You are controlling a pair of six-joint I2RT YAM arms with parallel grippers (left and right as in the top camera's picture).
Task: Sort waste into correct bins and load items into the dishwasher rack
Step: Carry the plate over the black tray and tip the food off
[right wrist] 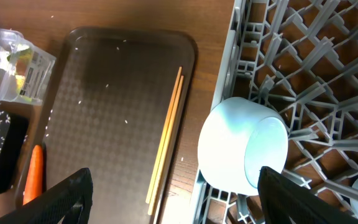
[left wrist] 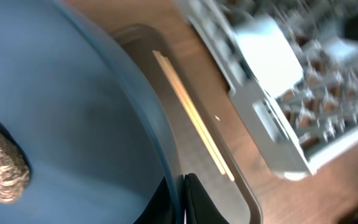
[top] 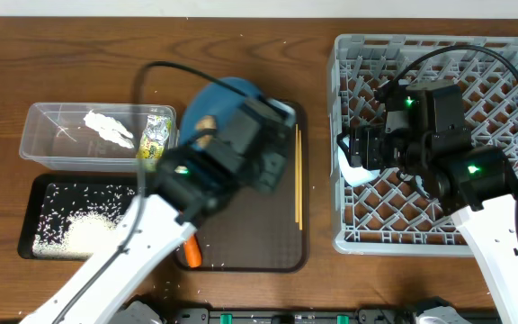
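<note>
Each arm has a smooth white lower link and a blocky black wrist section. In the overhead view the left arm point(top: 124, 252) shows at seven o'clock and the right arm point(top: 502, 243) at four o'clock. Small green lights point(top: 184, 169) glow on the black housings (one on the left, two on the right). A thin black cable point(top: 475, 52) arcs off each wrist. The right gripper point(right wrist: 176, 186) has matte black fingers point(right wrist: 61, 196) with angular edges.

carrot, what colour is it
The carrot is orange, and it shows best in the right wrist view.
</note>
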